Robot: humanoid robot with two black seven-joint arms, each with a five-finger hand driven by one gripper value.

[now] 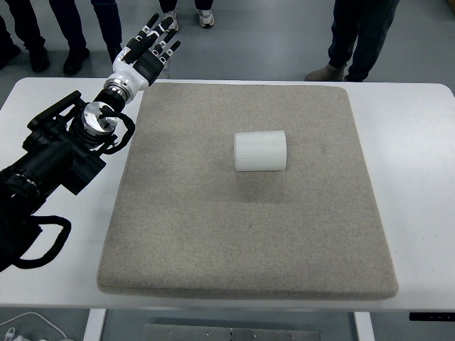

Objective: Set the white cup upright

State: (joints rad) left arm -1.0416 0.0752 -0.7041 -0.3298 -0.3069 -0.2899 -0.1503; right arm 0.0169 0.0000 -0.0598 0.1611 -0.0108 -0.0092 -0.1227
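A white ribbed cup lies on its side near the middle of the grey mat, its axis running left to right. My left hand reaches out over the table's far left corner, well to the upper left of the cup, with fingers spread and holding nothing. The black left arm comes in from the left edge. No right arm shows.
The mat covers most of the white table. Several people's legs and shoes stand beyond the far edge. A white cable lies at the bottom left below the table.
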